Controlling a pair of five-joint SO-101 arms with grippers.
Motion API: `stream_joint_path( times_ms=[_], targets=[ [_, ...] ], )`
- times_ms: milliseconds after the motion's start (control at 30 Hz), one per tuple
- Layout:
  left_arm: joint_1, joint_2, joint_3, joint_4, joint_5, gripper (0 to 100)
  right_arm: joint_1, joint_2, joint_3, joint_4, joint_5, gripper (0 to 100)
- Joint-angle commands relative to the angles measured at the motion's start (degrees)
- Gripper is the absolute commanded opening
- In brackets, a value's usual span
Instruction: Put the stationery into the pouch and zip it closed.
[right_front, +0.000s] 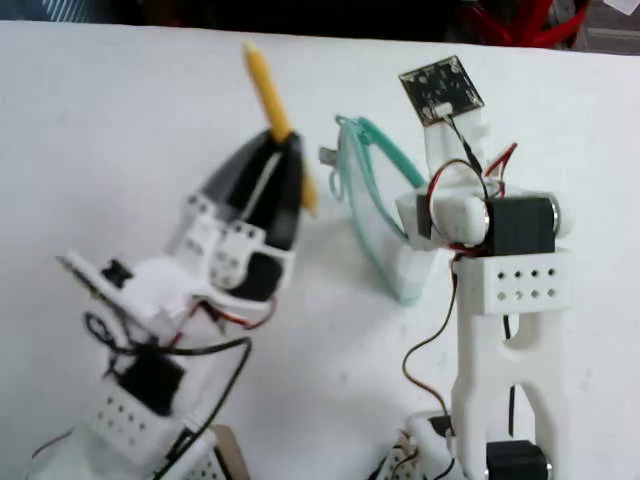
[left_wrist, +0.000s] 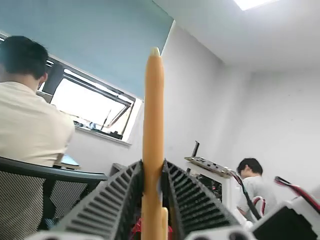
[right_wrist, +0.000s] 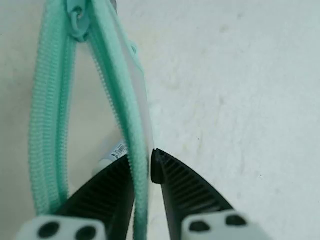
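Left jaws: clamped on yellow pen (right_front: 265, 85), beside the pouch (right_front: 375, 215).
Right jaws: pinched on pouch rim.
Advice: pen is best tilted down into the held-open mouth.

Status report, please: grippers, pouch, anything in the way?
Left gripper shut on pen, tip up. Right gripper shut on pouch rim; pouch open. Nothing seen between pen and pouch.

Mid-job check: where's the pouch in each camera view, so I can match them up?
High view: the pouch stands on edge near the centre of the white table.
Left wrist view: faces the room, the pen clamped in the left gripper.
Right wrist view: its green zipper edge is pinched in the right gripper.
Shared landmark: the white table beside the pouch.
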Motion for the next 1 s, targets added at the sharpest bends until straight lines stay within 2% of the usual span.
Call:
stream_joint_path(
  times_ms=[0, 200, 367, 533, 667, 867, 967],
  targets=[
    [1.54, 10.07, -5.54, -6.33, 3.96, 2, 0.22, 0.66, 0.26, 0.04, -0.35, 1.9],
    [1.54, 25.36, -12.31, -8.35, 8.97, 2, 0.57, 0.22, 0.26, 0.04, -0.35, 1.9],
    [1.98, 29.32, -12.75, -20.66, 2.46, 2, 0.22, 0.22, 0.09, -0.92, -0.18, 1.9],
    [5.32, 33.1, -13.36, -21.71, 0.18, 2, 0.22, 0.22, 0.18, -1.89, -0.09, 1.9],
    [4.88, 34.86, -16.18, -27.43, -0.44, 2, 0.22, 0.22, 0.26, -1.8, -0.09, 1.9],
    [4.79, 40.48, -17.32, -27.52, -3.25, 2, 0.22, 0.22, 0.26, -1.71, -0.18, 1.9],
    [2.86, 45.41, -17.49, -33.49, -3.25, 2, 0.22, 0.13, 0.26, -1.54, -0.18, 1.9]
  ],
)
